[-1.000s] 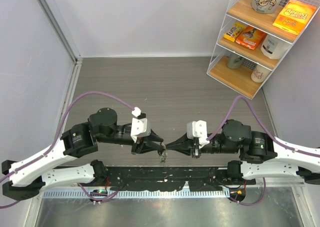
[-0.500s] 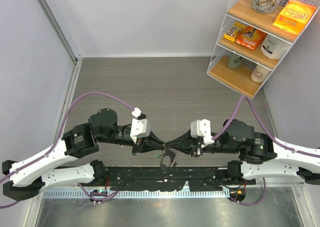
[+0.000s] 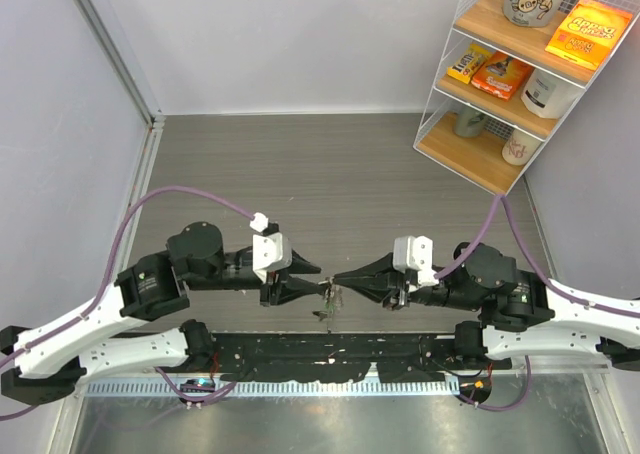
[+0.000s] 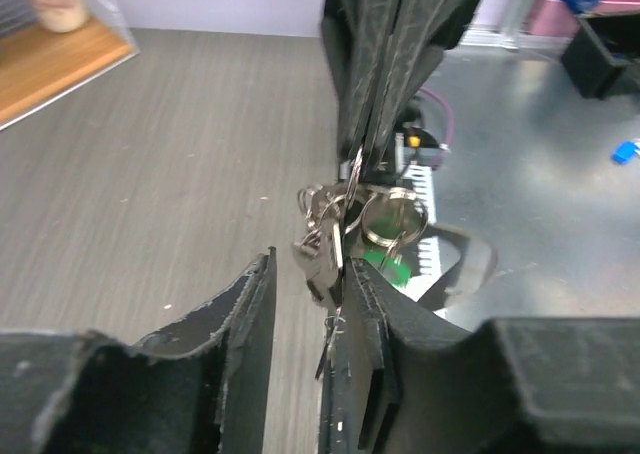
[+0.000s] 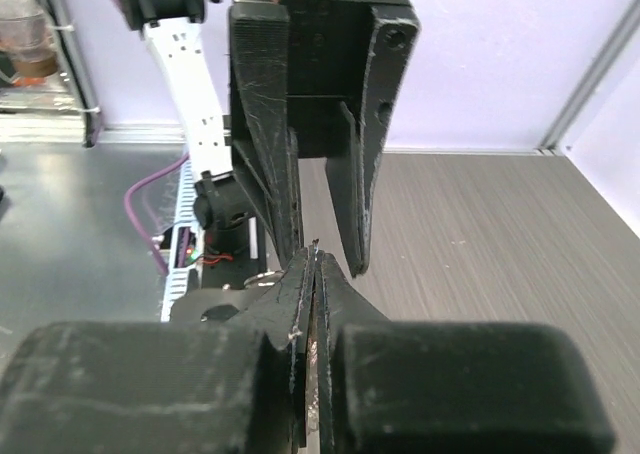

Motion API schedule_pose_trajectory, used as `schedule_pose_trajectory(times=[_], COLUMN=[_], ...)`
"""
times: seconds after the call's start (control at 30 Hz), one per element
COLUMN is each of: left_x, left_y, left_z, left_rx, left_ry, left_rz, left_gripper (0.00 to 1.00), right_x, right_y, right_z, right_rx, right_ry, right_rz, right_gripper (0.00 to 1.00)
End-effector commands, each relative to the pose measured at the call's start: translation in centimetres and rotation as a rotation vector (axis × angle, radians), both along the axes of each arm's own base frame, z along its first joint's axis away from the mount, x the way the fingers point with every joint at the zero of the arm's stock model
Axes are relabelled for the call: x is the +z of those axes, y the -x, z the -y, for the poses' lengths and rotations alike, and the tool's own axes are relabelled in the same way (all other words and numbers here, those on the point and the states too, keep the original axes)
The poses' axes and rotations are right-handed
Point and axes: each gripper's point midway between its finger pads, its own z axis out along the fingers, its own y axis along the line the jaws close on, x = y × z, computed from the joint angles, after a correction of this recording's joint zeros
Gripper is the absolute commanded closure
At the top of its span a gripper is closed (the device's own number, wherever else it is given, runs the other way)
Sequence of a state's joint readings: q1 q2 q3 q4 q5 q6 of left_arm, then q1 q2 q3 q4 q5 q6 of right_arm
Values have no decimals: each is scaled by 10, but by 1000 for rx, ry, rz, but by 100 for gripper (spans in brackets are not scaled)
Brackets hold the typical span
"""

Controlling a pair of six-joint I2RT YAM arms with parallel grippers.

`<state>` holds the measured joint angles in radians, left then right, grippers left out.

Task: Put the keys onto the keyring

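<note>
My two grippers meet tip to tip high over the table's near edge. The right gripper [image 3: 338, 277] [image 5: 315, 259] is shut on a thin silvery edge of the keyring [image 4: 393, 214], which carries a green piece [image 4: 390, 266]. A bunch of small keys [image 4: 325, 239] [image 3: 327, 301] hangs from it. The left gripper [image 3: 318, 291] [image 4: 308, 266] is open, with floor showing through the gap. The keys rest against the tip of its right finger [image 4: 352, 304]. In the right wrist view the left gripper's two fingers [image 5: 365, 174] straddle my shut tips.
A wire shelf rack [image 3: 520, 74] with boxes and mugs stands at the back right. Grey walls close the left and far sides. A black strip [image 3: 330, 359] and a metal surface run along the near edge, under the arm bases.
The left arm has drawn back to the left and its jaws have parted again. The right gripper has shifted slightly right, still shut. The bunch still hangs below the tips.
</note>
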<state>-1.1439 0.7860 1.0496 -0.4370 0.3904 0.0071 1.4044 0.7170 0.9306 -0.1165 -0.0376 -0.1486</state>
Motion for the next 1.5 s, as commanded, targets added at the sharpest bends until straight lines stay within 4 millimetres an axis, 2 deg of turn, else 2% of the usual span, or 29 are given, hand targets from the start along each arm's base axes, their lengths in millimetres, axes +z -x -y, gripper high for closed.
schedule_pose_trajectory(times=[0.0, 0.1, 0.2, 0.4, 0.47, 0.5, 0.53, 0.6, 0.7, 0.8, 0.83, 0.87, 0.9, 0.93, 0.97, 1.0, 1.03, 1.1, 1.17, 1.3, 1.33, 1.37, 1.4, 1.43, 1.47], left_x=[15, 12, 11, -1, -7, -9, -12, -18, -27, -35, -36, -37, -38, -38, -39, -39, -39, -42, -44, -49, -50, -49, -49, -50, -49], left_y=[-38, -63, -74, -82, -82, -82, -82, -81, -82, -80, -80, -80, -79, -79, -78, -78, -77, -75, -73, -70, -70, -69, -69, -68, -68], left_z=[-17, -36, -49, -65, -68, -69, -70, -73, -77, -79, -80, -80, -80, -81, -81, -82, -83, -83, -85, -87, -88, -88, -89, -88, -88], left_rx=[243, 414, 520, 607, 618, 623, 624, 635, 652, 650, 652, 652, 652, 652, 650, 649, 647, 640, 634, 629, 628, 624, 626, 623, 620], left_ry=[66, 64, 90, 109, 106, 106, 102, 91, 73, 73, 80, 83, 87, 90, 92, 91, 93, 91, 98, 94, 95, 97, 100, 98, 98], left_rz=[64, 85, 65, 51, 42, 38, 35, 19, 3, -7, -7, -8, -8, -9, -9, -13, -17, -21, -29, -36, -36, -37, -36, -37, -36], left_gripper=[60, 55, 53, 39, 22, 5, 0, 0, 0, 0, 0, 0, 0, 1, 0, 0, 0, 0, 1, 0, 0, 0, 0, 0, 0], right_x=[30, 24, 15, -5, -10, -16, -14, -26, -37, -56, -54, -64, -57, -66, -58, -69, -61, -69, -88, -151, -173, -179, -198, -203, -219], right_y=[-24, -32, -47, -82, -98, -109, -115, -138, -157, -176, -180, -190, -196, -207, -214, -225, -232, -244, -250, -241, -236, -231, -225, -222, -217], right_z=[9, 8, 7, 2, -1, -2, -1, -2, -5, -16, -21, -27, -30, -35, -38, -39, -42, -50, -57, -66, -63, -65, -61, -59, -54], right_rx=[-143, -189, -275, -441, -472, -492, -508, -548, -575, -598, -595, -607, -620, -647, -659, -696, -708, -708, -707, -653, -649, -622, -619, -619, -618], right_ry=[-101, -75, -40, 46, 62, 77, 68, 93, 92, 119, 105, 126, 103, 122, 100, 123, 77, 63, 85, 176, 195, 197, 212, 211, 232], right_rz=[-3, -21, -34, -64, -100, -111, -129, -166, -233, -273, -279, -290, -295, -306, -300, -304, -292, -278, -267, -324, -356, -365, -392, -402, -420], right_gripper=[95, 95, 95, 95, 95, 95, 95, 95, 95, 95, 95, 95, 95, 95, 95, 95, 95, 95, 95, 95, 95, 95, 95, 95, 95])
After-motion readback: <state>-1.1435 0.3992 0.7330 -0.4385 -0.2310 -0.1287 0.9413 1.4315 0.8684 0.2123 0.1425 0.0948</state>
